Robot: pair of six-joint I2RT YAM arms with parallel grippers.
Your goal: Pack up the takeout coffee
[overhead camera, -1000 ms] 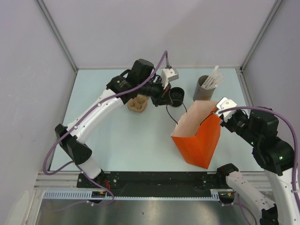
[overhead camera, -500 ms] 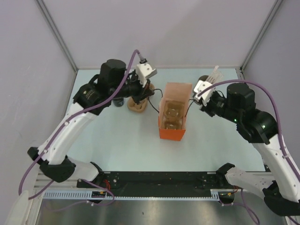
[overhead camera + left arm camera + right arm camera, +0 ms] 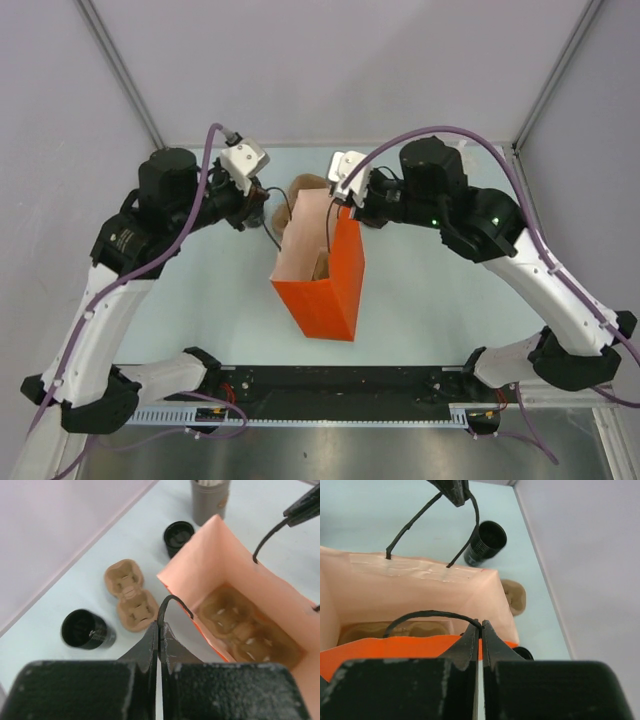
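Observation:
Two small black coffee cups stand on the table outside the bag: one (image 3: 87,629) near my left gripper, the other (image 3: 178,536) past the bag's far corner. The right wrist view shows them too, one beyond the bag (image 3: 486,541) and one just past my fingers (image 3: 522,653). The arms hide both in the top view. The orange paper bag (image 3: 325,275) is open, with a brown pulp carrier (image 3: 245,625) at its bottom. My left gripper (image 3: 160,624) is shut on one black cord handle (image 3: 172,602). My right gripper (image 3: 481,626) is shut on the other handle (image 3: 430,615).
A second pulp carrier (image 3: 131,595) lies on the table between the cups, just behind the bag (image 3: 305,185). A grey-brown cylinder of white sticks (image 3: 210,497) stands at the back. Grey walls close the table on three sides.
The bag has been carried from the right to the left-centre of the table. Both grippers moved left with its handles; the right arm now reaches across the cylinder's spot.

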